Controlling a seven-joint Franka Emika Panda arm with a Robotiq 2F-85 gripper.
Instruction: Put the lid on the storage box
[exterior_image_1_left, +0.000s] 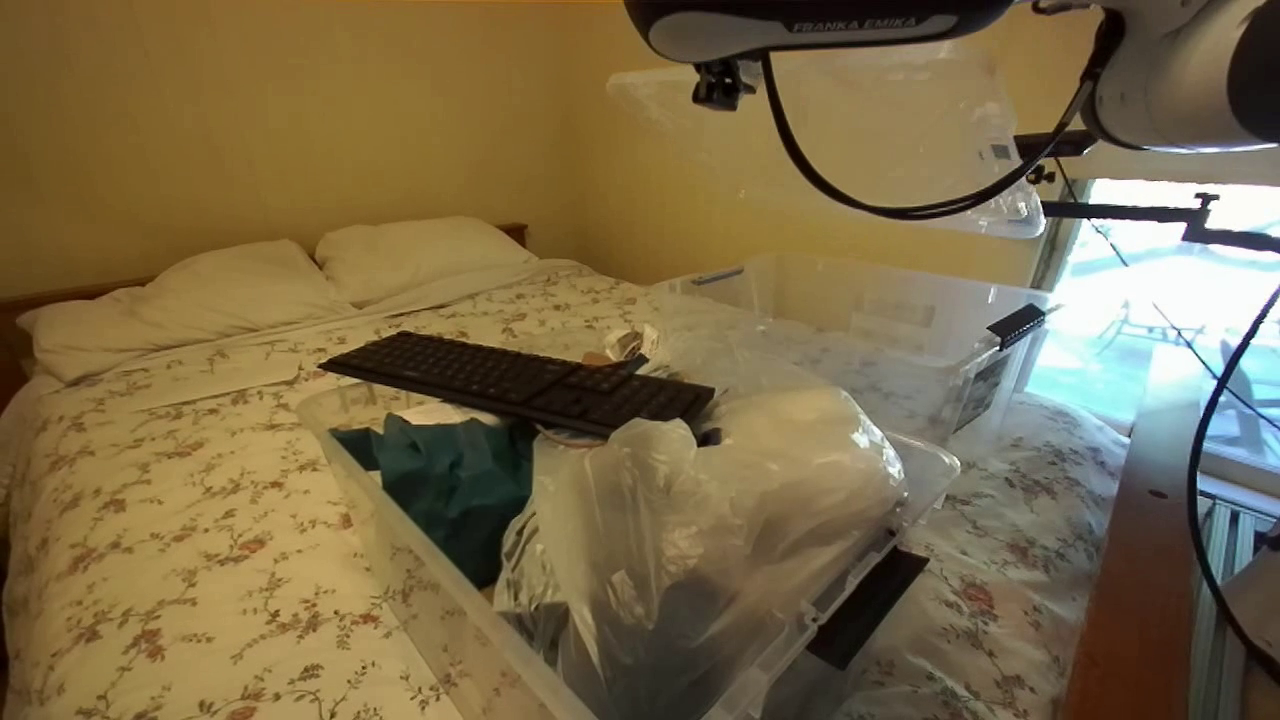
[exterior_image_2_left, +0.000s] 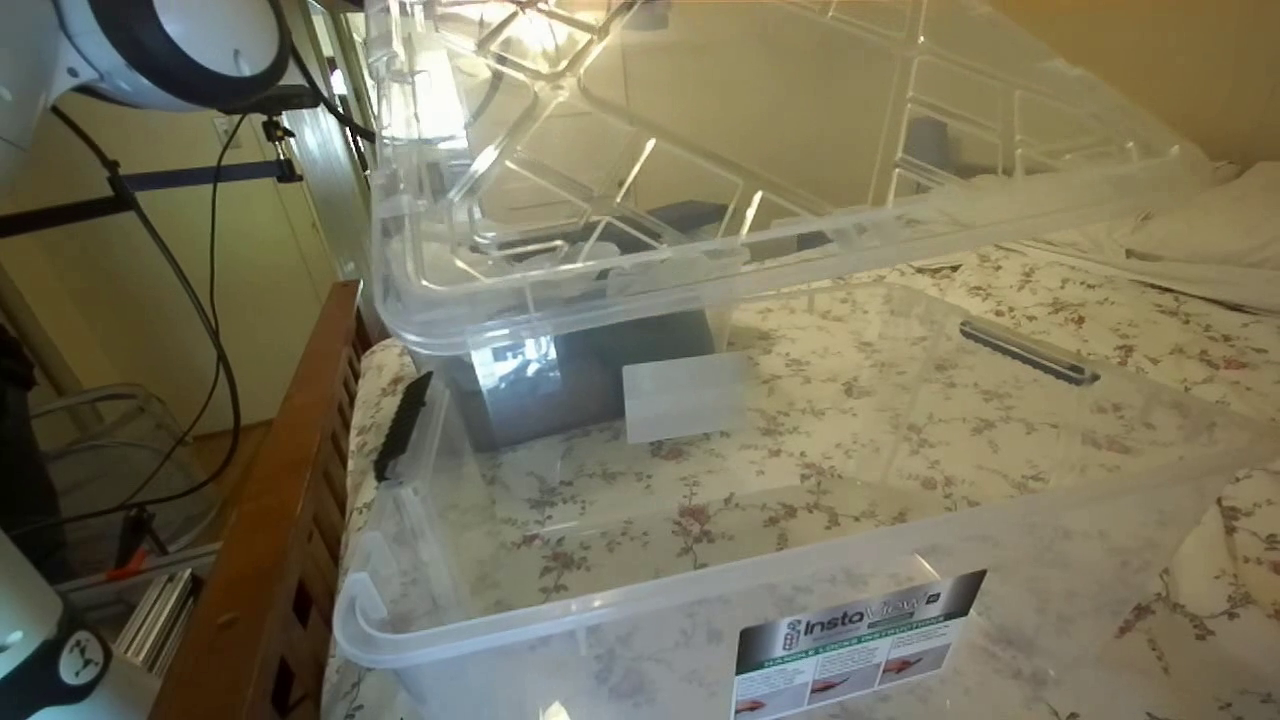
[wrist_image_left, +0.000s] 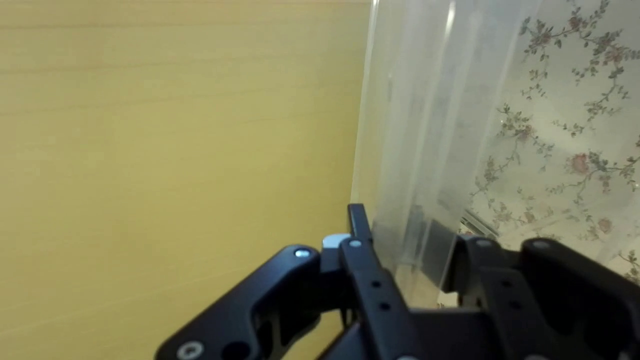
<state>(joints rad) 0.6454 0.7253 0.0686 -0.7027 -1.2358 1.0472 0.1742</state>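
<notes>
Clear plastic lid (exterior_image_2_left: 740, 150), ribbed, up in the air above the storage box (exterior_image_2_left: 660, 635), apart from it; looks tilted, angle hard to judge through see-through material. Storage box also clear, upright, open-topped, dark handle (exterior_image_2_left: 403, 428), printed label (exterior_image_2_left: 860, 645).

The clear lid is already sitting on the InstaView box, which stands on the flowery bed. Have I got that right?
Not quite: the clear lid is held up apart from the InstaView box, as both exterior views show. The box does stand on the flowery bed.
</notes>
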